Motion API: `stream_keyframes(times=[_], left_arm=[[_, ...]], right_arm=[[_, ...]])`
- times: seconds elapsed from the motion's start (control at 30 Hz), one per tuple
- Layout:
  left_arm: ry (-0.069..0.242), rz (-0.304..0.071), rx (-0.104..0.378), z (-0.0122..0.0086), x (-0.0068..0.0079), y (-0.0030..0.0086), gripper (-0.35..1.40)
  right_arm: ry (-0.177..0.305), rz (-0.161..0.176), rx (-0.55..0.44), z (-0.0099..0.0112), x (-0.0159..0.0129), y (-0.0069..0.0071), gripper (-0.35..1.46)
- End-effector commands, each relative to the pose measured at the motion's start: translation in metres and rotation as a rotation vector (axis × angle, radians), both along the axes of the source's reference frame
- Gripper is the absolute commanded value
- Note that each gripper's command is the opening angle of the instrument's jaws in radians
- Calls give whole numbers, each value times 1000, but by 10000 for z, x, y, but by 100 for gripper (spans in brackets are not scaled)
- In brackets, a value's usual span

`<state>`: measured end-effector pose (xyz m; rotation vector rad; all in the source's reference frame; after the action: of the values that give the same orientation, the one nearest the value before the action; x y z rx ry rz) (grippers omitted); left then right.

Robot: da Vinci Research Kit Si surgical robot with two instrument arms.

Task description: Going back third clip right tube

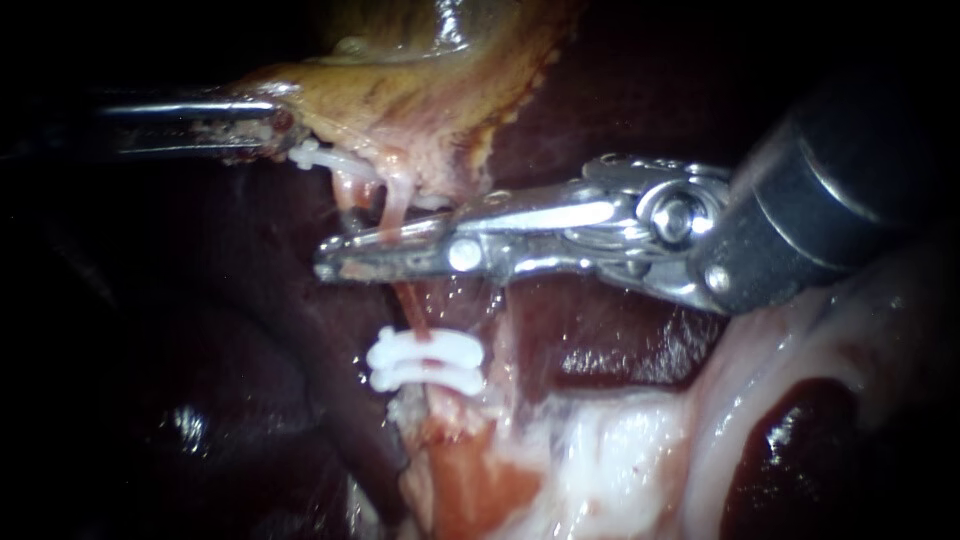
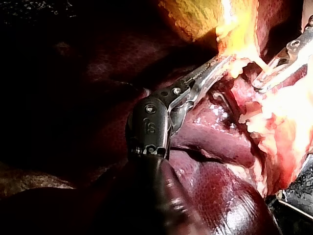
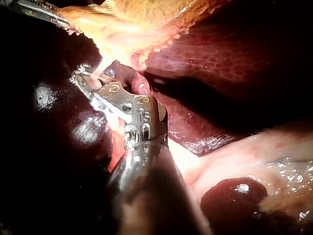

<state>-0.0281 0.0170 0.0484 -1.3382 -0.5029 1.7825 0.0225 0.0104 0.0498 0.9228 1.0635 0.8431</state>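
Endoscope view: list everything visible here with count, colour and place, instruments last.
gallbladder: one, yellow-tan, top centre
liver: one, dark red, behind everything
tubes: two, pink, running down from the gallbladder, centre
clips: three, white; two side by side on the right tube below the right instrument, one by the left instrument's tip
pale tissue: one patch, white-pink, lower right
left instrument: one, metal, from the left, jaws shut on the gallbladder's edge
right instrument: one, metal with dark shaft, from the right, tip at the right tube
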Motion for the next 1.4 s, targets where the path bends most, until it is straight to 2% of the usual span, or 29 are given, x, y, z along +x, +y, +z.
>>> stream_keyframes(times=[0.03,0.2,0.23,0.37,0.47,0.63,0.77,0.93,1.07,1.27,1.4], left_arm=[[0,0,0,0,0,0,-35],[0,0,0,0,0,0,-35],[0,0,0,0,0,0,-35],[0,0,0,0,-1,0,-35],[0,-1,0,0,-1,0,-35],[1,-1,0,-1,-1,-1,-35],[1,-1,0,-1,-1,-1,-35],[1,-1,0,-1,-1,-1,-35],[1,-1,0,-2,0,-2,-35],[0,0,0,-2,1,-2,-35],[0,0,0,-2,1,-2,-35]], right_arm=[[0,0,0,0,0,0,-35],[0,0,-1,2,0,0,-35],[-2,3,-3,5,1,-1,-29],[-1,-3,-8,22,2,-4,21],[4,-7,-25,42,5,-6,38],[8,-9,-62,74,4,-10,47],[13,-13,-99,88,1,-6,49],[37,-39,-193,87,-2,-6,49],[72,-76,-321,80,-11,-11,50],[121,-124,-544,62,-51,-27,50],[133,-136,-643,54,-84,-36,50]])
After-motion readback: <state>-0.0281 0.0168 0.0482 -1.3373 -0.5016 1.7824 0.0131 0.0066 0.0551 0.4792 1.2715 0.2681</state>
